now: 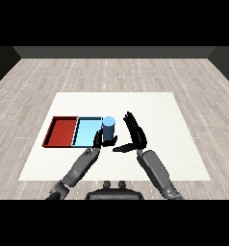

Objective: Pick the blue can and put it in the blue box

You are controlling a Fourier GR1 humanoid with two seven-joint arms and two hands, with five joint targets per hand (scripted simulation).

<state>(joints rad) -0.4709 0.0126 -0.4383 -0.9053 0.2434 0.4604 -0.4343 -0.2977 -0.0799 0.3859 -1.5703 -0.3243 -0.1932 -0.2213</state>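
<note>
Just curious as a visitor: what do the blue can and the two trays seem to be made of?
Blue can: smooth and matte, possibly painted metal or plastic; no label or glint shows. Red tray and light blue tray: flat uniform colour with thin dark rims, probably plastic, though that's uncertain.

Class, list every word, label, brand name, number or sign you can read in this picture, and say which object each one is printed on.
None: no readable text shows anywhere.
Upright blue cylindrical can: plain sides, no label or brand.
Shallow red rectangular tray: no markings.
Shallow light blue rectangular tray: no markings.
White table: no signs or numbers.
Left hand and right hand, black with grey forearms: no lettering visible.
</note>
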